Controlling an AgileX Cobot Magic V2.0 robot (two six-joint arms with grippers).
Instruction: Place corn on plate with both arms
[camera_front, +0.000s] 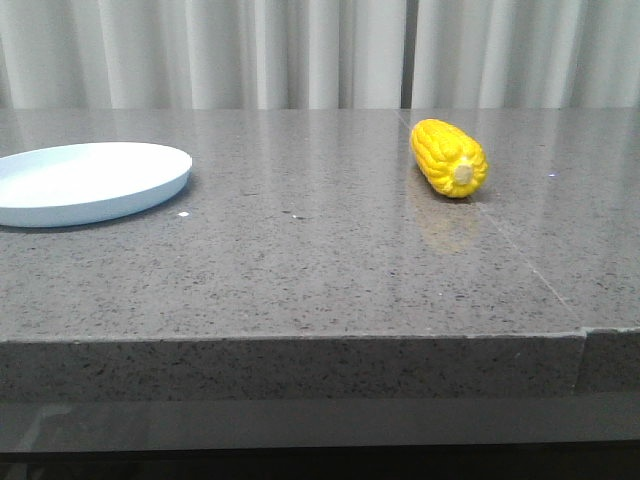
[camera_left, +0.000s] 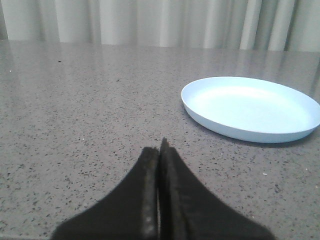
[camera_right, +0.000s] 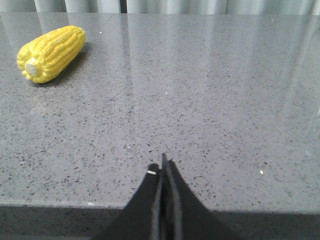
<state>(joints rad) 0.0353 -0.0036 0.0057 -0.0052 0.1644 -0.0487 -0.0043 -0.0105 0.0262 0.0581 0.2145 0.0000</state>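
Observation:
The yellow corn (camera_front: 450, 157) lies on the grey stone table at the right of the front view, pale cut end toward the camera. It also shows in the right wrist view (camera_right: 51, 53), far from the fingers. The pale blue-white plate (camera_front: 150, 180) sits at the left edge, empty, and shows in the left wrist view (camera_left: 300, 132). My left gripper (camera_left: 160, 146) is shut and empty, high over the table short of the plate. My right gripper (camera_right: 163, 164) is shut and empty near the table's front edge. Neither gripper shows in the front view.
The grey speckled stone table (camera_front: 300, 270) has a seam (camera_front: 520, 260) running back from a step in its front edge at the right. White curtains (camera_front: 300, 50) hang behind the table.

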